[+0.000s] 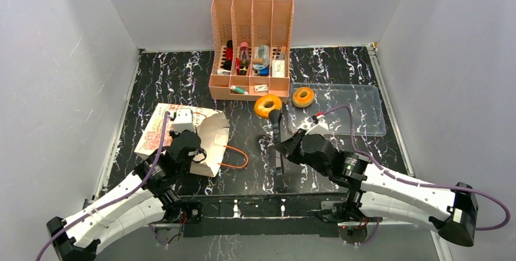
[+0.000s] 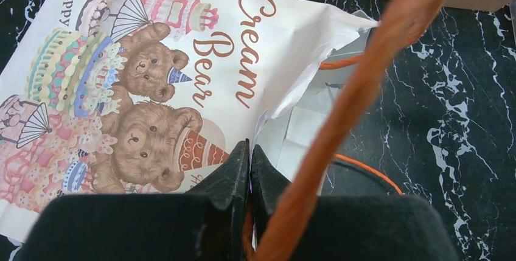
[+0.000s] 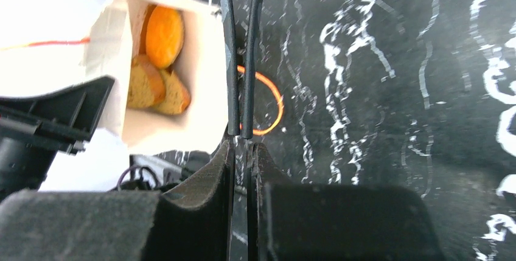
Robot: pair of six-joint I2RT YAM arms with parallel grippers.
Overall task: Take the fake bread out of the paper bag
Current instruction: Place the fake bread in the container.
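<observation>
The left arm (image 1: 115, 199) and the right arm (image 1: 404, 187) are made of long white tubes with chunky black joints between them. Rows of tiny dark dots run along the white shell of the right arm. A thin purple cable (image 1: 347, 107) runs beside each arm up to its wrist. The right one ends at a small red plug (image 1: 317, 116). The left wrist has a small white box (image 1: 181, 121) on it. Each arm grows out of a black base (image 1: 185, 210). The left gripper (image 2: 249, 148) and the right gripper (image 3: 242, 146) are black. Each has two pointed fingers (image 2: 228, 179) on a wide, fuzzy-looking black block.
</observation>
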